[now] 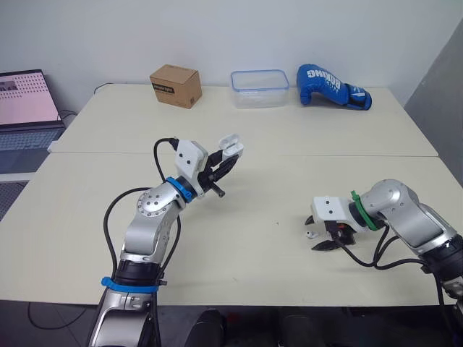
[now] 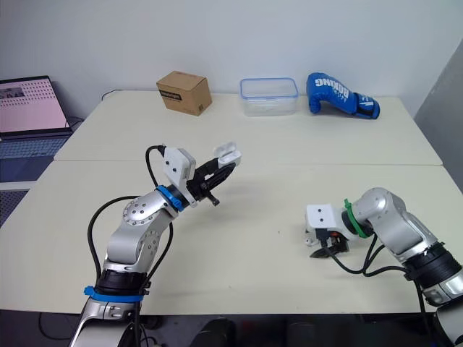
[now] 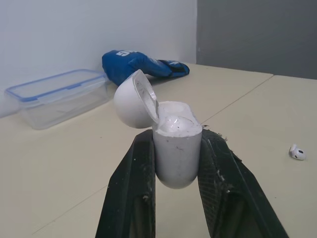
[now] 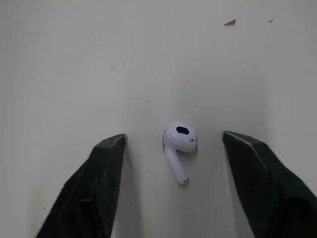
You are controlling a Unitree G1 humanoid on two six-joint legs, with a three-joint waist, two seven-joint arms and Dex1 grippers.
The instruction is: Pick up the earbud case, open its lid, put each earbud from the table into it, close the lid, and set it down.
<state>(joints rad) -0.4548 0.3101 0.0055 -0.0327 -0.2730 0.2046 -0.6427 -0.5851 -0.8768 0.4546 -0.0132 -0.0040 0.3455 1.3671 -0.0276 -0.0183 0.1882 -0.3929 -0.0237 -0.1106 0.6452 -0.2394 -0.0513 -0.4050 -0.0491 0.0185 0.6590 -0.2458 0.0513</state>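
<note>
- Done: the left gripper [image 1: 230,160] clamps the earbud case [image 3: 177,153] above the table [image 1: 304,170], its lid [image 3: 132,99] flipped open.
- Under way: the right gripper [image 4: 174,138], fingers spread, straddles one earbud [image 4: 179,144] lying well right of the case.
- Left: grasp, insert, close, set down.

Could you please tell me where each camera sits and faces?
Head pair: on the head, facing forward and down over the table; both arms show.
Left wrist: looks along the left gripper holding the open case.
Right wrist: looks down past the open right gripper at an earbud.
Shared: head and left-wrist views show the boxing glove.
</note>
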